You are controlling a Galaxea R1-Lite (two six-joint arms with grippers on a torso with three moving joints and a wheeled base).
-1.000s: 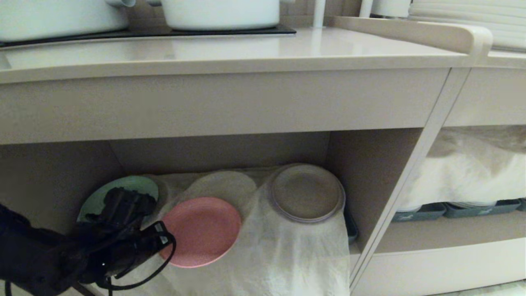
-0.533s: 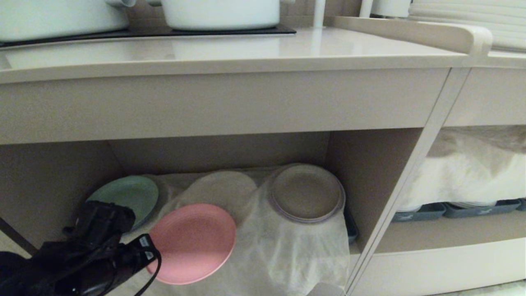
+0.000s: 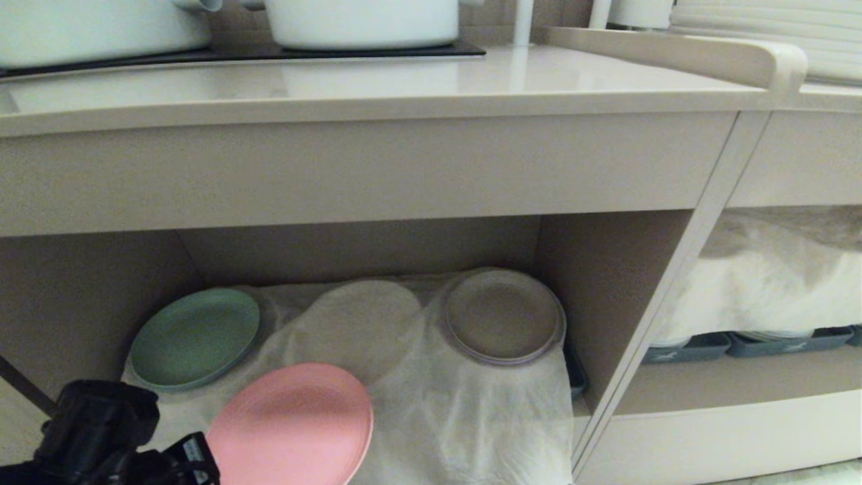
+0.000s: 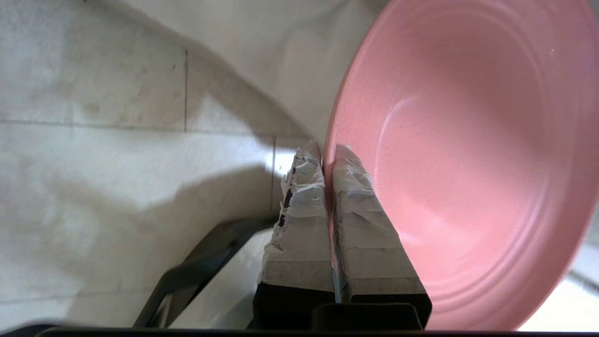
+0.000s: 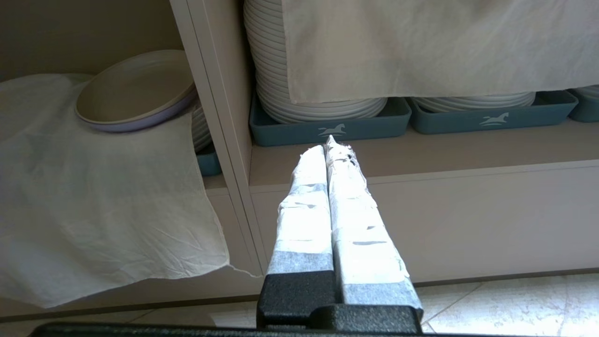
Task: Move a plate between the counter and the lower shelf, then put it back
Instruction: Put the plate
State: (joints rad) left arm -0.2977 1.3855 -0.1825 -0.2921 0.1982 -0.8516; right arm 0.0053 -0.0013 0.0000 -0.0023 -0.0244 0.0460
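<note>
The pink plate (image 3: 293,424) hangs tilted in front of the lower shelf (image 3: 606,269), off its white cloth (image 3: 471,417). My left gripper (image 3: 210,453) sits at the bottom left of the head view and is shut on the plate's left rim. In the left wrist view the taped fingers (image 4: 299,210) pinch the rim of the plate (image 4: 468,164) over floor tiles. The beige counter (image 3: 404,81) runs above, with nothing pink on it. My right gripper (image 5: 327,142) is parked low before the neighbouring compartment, shut and empty.
A green plate (image 3: 195,337) and a brown-grey plate (image 3: 502,316) lie on the cloth inside the shelf. White pots (image 3: 363,20) stand on the black hob. Grey trays (image 3: 693,347) of white plates fill the right compartment. A thick counter front overhangs the shelf opening.
My left gripper has drawn back and down toward the bottom left with the pink plate. The plate has come out of the shelf, and the green plate is now uncovered.
</note>
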